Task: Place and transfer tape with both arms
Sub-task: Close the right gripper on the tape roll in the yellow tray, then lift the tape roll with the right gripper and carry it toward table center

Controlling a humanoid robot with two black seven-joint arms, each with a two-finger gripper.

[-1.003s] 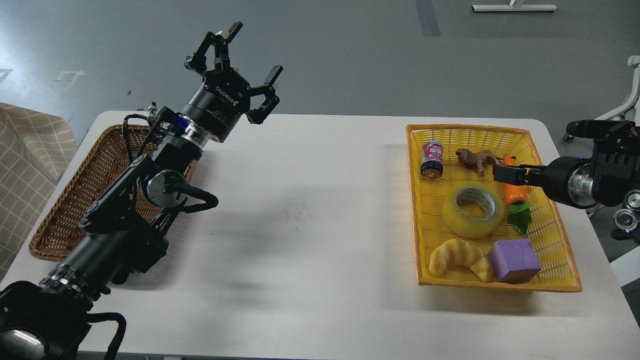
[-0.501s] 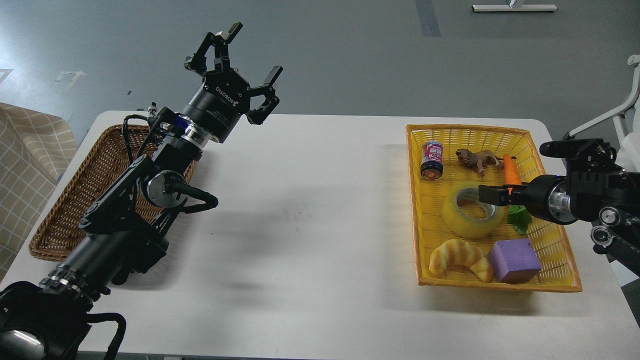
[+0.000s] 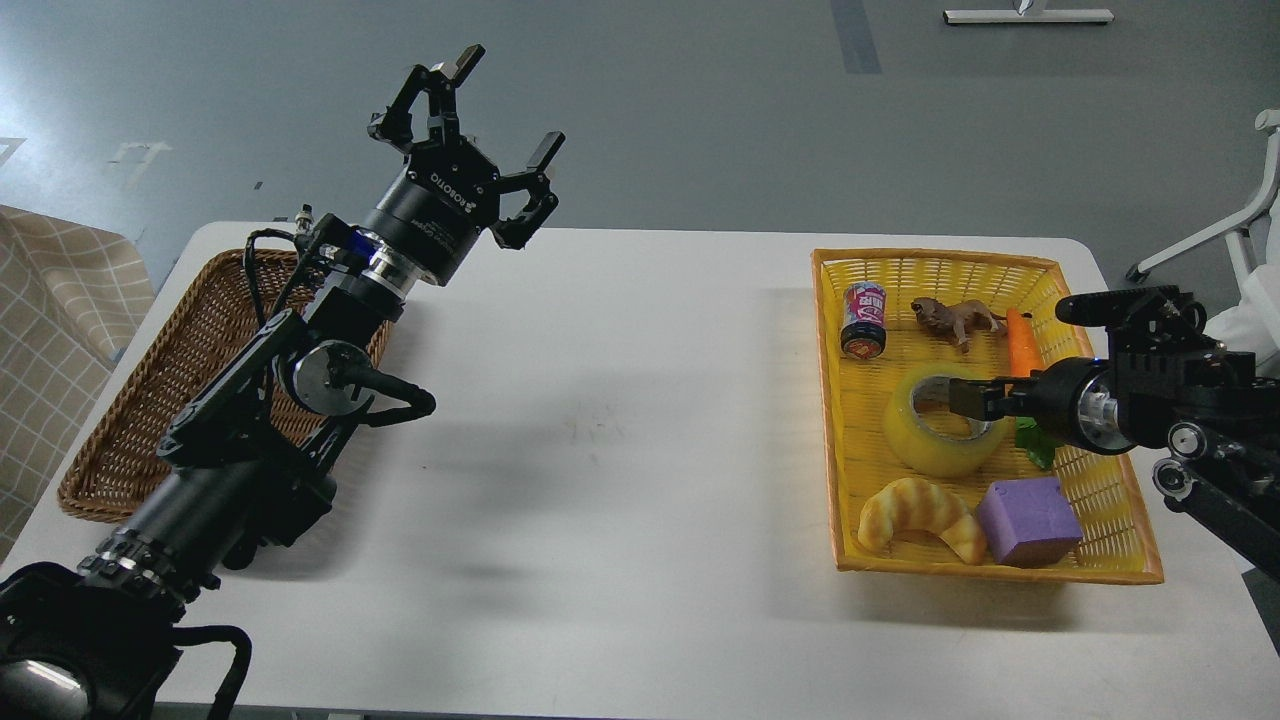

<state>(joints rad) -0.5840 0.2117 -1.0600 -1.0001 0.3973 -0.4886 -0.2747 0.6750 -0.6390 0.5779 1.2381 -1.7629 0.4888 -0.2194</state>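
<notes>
Here, the roll of yellow packing tape [image 3: 945, 420] lies flat in the yellow basket [image 3: 1100, 500], between a soda can [image 3: 864, 319] and a croissant [image 3: 918, 518]. The right gripper [image 3: 962, 400] reaches over the roll's core, its jaws indistinguishable; the left gripper [image 3: 470, 130] is raised above the white table [image 3: 620, 450], fingers spread.

Floor [image 3: 700, 110]: smooth grey, with a faint sheen and a darker stripe running away near the top.
Table [image 3: 620, 480]: white top with rounded corners, soft shadows on it.
Cloth [image 3: 50, 340]: beige with a white grid, at the left edge.
White frame [image 3: 1028, 15]: a flat base bar on the floor at the top.
Chair base [image 3: 1215, 230]: white legs at the right edge.
</notes>
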